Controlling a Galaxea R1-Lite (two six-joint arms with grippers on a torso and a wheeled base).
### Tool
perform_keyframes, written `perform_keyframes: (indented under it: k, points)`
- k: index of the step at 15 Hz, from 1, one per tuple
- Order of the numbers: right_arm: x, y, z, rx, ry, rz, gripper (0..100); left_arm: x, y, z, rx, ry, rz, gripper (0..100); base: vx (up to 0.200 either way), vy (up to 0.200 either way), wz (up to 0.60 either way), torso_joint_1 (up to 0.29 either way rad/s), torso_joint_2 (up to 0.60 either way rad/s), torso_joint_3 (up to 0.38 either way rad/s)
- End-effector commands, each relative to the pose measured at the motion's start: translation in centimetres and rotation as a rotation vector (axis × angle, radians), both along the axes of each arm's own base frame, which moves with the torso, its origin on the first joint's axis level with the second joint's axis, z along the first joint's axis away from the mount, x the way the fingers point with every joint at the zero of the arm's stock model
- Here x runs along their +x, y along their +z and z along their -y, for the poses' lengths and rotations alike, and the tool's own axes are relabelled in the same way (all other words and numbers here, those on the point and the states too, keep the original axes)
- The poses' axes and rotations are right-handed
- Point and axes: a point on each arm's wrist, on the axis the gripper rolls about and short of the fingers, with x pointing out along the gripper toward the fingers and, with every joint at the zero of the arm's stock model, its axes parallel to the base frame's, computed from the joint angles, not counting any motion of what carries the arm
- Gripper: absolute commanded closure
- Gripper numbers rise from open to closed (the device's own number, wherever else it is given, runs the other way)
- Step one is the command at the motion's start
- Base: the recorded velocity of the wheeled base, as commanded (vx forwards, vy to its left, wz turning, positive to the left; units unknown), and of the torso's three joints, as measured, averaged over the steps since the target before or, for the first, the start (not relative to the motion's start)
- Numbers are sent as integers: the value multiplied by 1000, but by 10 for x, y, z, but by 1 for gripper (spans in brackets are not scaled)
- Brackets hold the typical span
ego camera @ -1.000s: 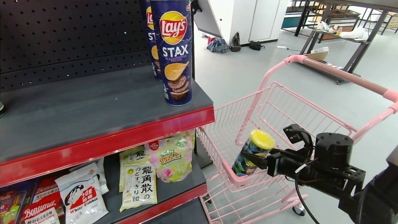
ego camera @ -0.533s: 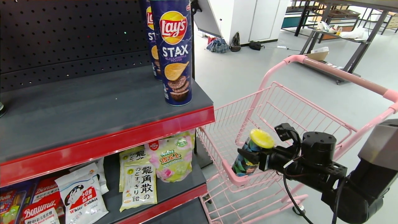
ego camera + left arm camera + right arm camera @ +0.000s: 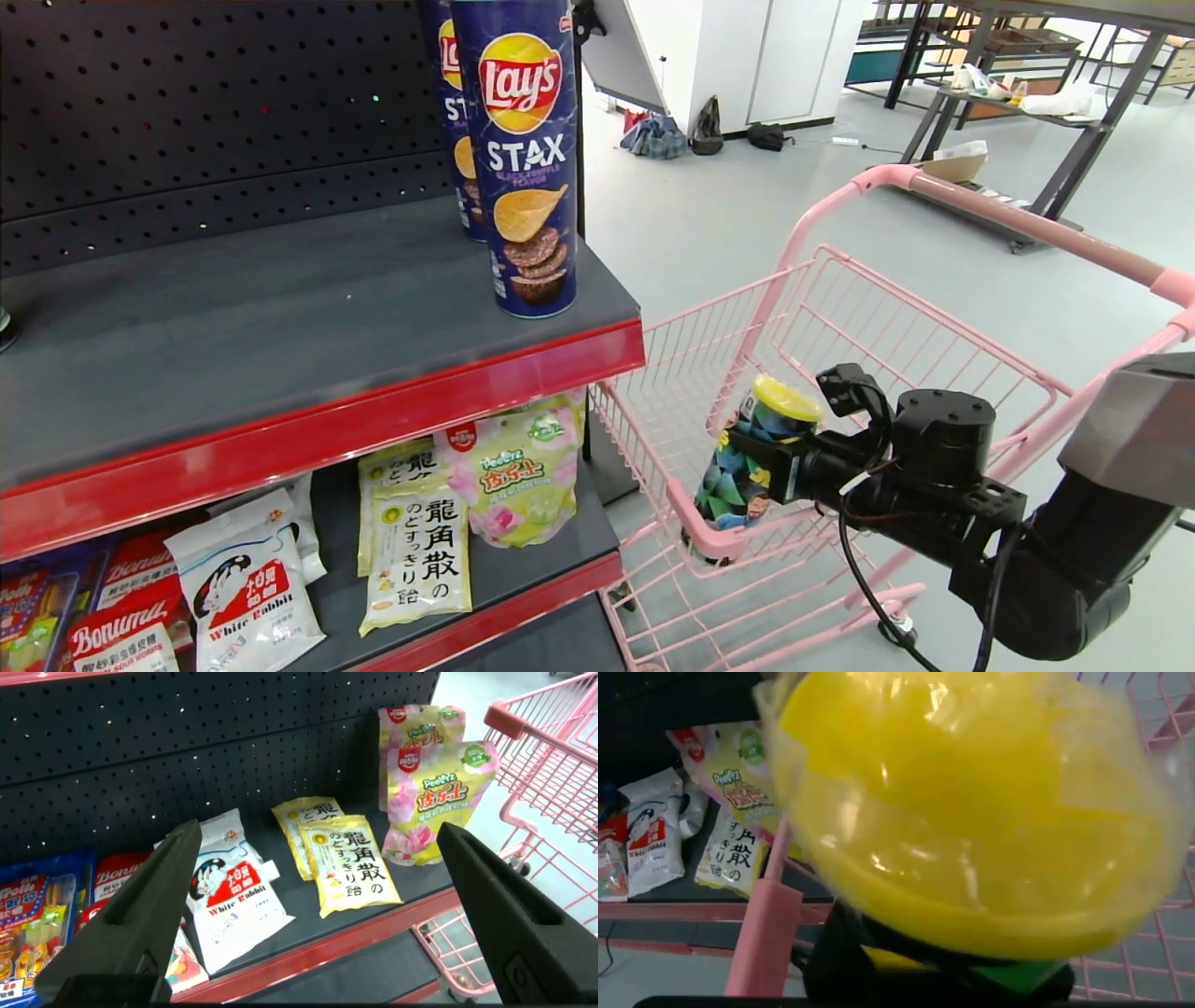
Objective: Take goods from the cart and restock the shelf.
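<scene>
Risk sits mostly in the lift out of the basket. The right gripper has its fingers closed around a chip canister high on the body, just under the yellow lid. The canister stands slightly tilted inside the pink cart, close against the front corner nearest the shelving. The cart's rim crosses in front of the canister's lower part, so I cannot tell whether its base rests on the basket floor. In the right wrist view the lid looms right at the camera, with a pink rail beside it.

A grip so near the top leaves a long body hanging below. I judge it could pivot in the fingers, and its foot could catch the rim or the wire wall if the arm heads for the shelf before rising enough. A smooth tube may also slide down through the grip.

On the upper shelf, two tall blue chip canisters stand at the right end, one behind the other. A careless approach could knock them over, and the red front lip could trip a canister carried too low.

The left gripper hangs with its fingers spread wide and empty, facing the snack bags on the lower shelf, well apart from the cart.
</scene>
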Motion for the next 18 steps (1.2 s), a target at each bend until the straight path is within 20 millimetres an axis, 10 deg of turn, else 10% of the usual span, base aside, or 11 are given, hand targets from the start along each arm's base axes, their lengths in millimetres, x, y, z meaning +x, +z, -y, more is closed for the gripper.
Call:
perform_keyframes:
  k: [1, 4, 5, 8, 10, 15, 18]
  points:
    - [-1, 14, -2, 12, 4, 46, 100, 0, 0, 0, 0, 1, -1, 0, 0, 0, 0, 0, 0, 0]
    - [-3, 65, -2, 0, 11, 143, 100, 0, 0, 0, 0, 1, -1, 0, 0, 0, 0, 0, 0, 0]
    - [-9, 115, 4, -16, 4, 189, 100, 0, 0, 0, 0, 1, -1, 0, 0, 0, 0, 0, 0, 0]
    - [-56, 229, 30, -92, -96, 292, 100, 0, 0, 0, 0, 1, -1, 0, 0, 0, 0, 19, 2, -1]
    - [-105, 264, 52, -138, -288, 299, 100, 0, 0, 0, 0, 1, -3, 0, 0, 0, 0, 0, 0, 0]
    - [-216, 204, 106, -262, -440, 188, 100, 0, 0, 0, 0, -5, -3, 0, 0, 0, 0, 0, 0, 0]
    - [-232, 181, 113, -292, -516, 168, 100, 0, 0, 0, 0, -5, -3, 0, 0, 0, 0, 0, 0, 0]
